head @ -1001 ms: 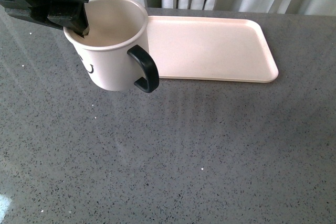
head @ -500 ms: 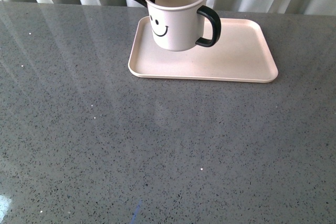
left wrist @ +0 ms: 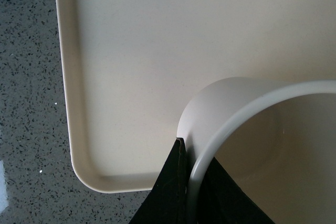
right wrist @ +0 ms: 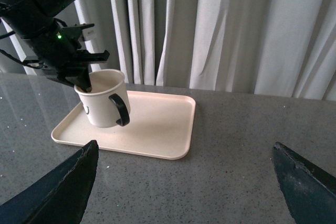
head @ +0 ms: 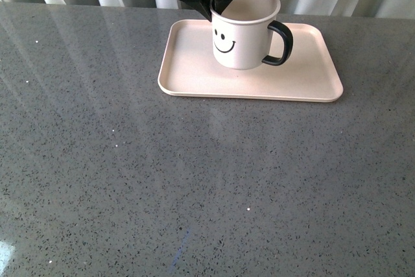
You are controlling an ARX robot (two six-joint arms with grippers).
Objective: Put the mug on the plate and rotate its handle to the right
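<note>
On mug (head: 249, 47) rim, left claw (head: 218, 6) tight

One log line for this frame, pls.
stage: placing | left hand: shut on mug rim | mug: over plate, touchdown unclear | handle: points right | right hand: open, away from mug

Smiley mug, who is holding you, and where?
The left gripper pinches the mug by its rim, one finger inside, one outside, away from the handle.

Mug (head: 243, 43): white, black smiley face, black handle (head: 289, 42). Plate (head: 188, 63): pale pink-beige. Desk (head: 194, 192): grey, speckled black and white.
</note>
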